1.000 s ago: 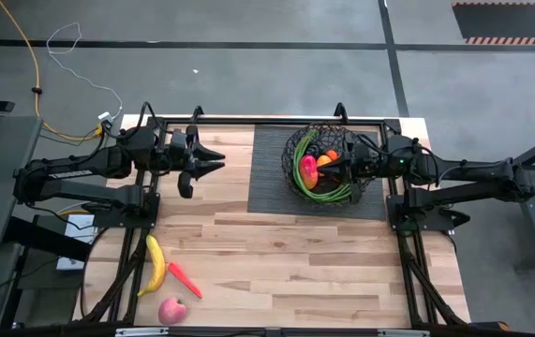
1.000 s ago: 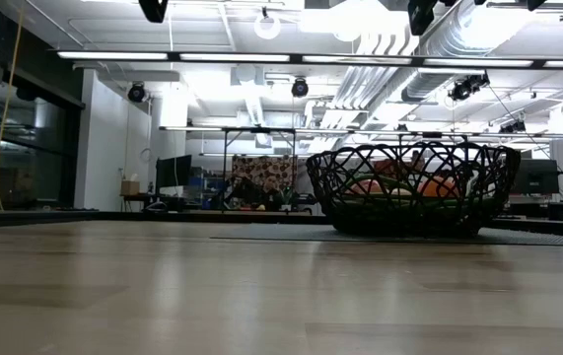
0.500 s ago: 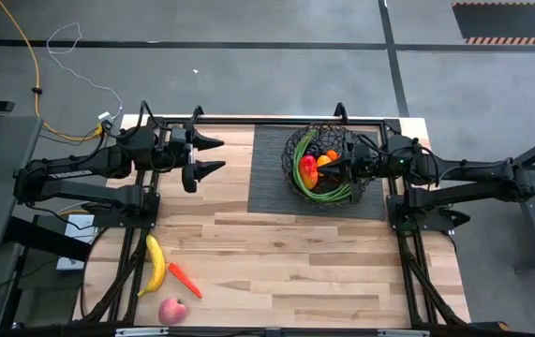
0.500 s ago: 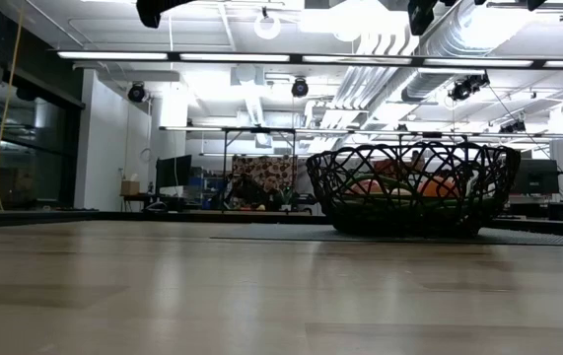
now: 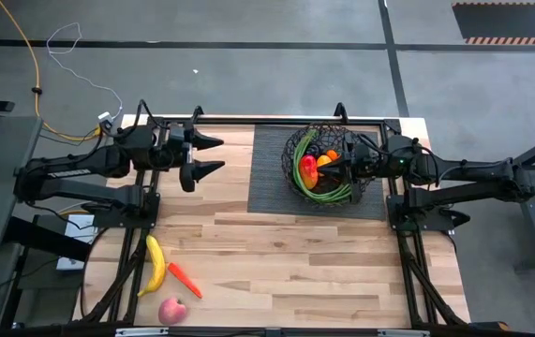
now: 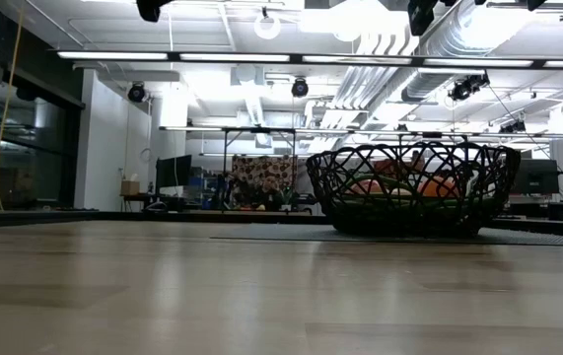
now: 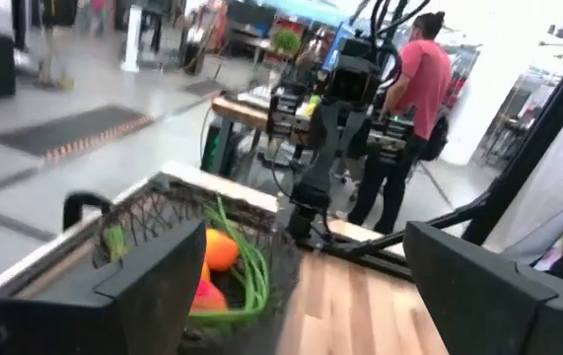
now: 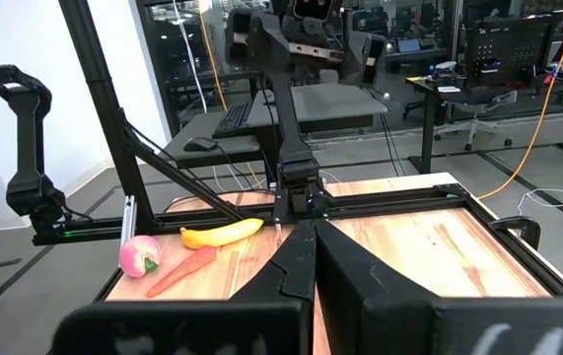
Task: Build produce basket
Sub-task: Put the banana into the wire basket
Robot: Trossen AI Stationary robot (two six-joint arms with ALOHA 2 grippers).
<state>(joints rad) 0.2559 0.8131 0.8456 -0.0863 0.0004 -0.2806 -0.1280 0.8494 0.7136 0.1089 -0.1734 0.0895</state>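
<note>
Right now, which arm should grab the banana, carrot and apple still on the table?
Left. The banana, carrot and apple lie on its side, and the left gripper is open. The right gripper is shut over the basket.

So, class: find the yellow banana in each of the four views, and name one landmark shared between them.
High view: banana at the table's lower left, beside the carrot.
Low view: not in it.
Left wrist view: not in it.
Right wrist view: banana on the far table edge, carrot beside it.
Shared landmark: the carrot.
</note>
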